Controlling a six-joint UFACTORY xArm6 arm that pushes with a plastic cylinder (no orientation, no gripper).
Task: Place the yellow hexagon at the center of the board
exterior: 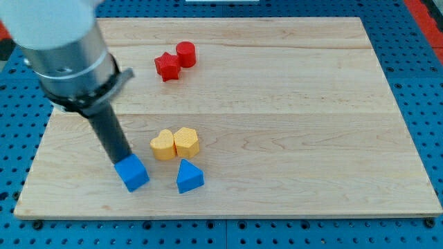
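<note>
Nearest the view's bottom lie 2 blue blocks: a blue cube (132,173) and, to its right, a blue triangle (188,177), near each other but apart. Just above them, on the wooden worktop (291,138), sit 2 yellow blocks touching side by side: the yellow hexagon (186,142) on the right and a yellow heart-like block (163,145) on the left (the shapes are read from their outlines and are not wholly certain). Toward the view's top, 2 red blocks also touch: a red star (167,66) and a red cylinder (185,54). Count: 2 blue, 2 yellow, 2 red, 6 blocks in all.

The arm carries no claw, so there are no jaws to be apart or together; it ends in a dark rod whose end, my tip (119,164), stands at the upper-left edge of the blue cube, apparently touching it.

Key relation: the yellow hexagon lies to the right of my tip and slightly above it, with the yellow heart-like block between them. The hexagon sits left of and slightly below the board's centre, so it must travel toward the view's right and a little upward. A push from its lower-left side would probably serve, which seems to call for rounding the heart-like block first.
</note>
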